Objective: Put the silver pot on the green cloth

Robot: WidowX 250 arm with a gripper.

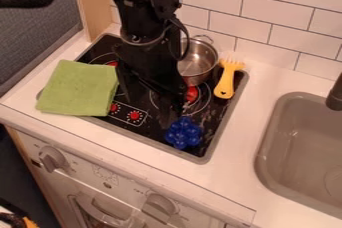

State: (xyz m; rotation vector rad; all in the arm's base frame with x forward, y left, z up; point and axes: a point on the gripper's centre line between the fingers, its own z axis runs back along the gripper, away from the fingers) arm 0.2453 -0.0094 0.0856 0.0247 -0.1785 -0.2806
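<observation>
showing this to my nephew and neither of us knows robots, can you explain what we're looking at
There is just one picture, from a fixed camera looking down at a slant on a toy kitchen. The black machine is a robot arm, coming in from the top edge; its gripper, the part that grabs, hangs over the stove. Behind it, partly hidden, stands a silver pot. A green cloth lies over the stove's left edge. A yellow fork-like utensil and a blue bumpy toy are on the stove too, and a sink is at the right. I see nothing clearly held.
</observation>
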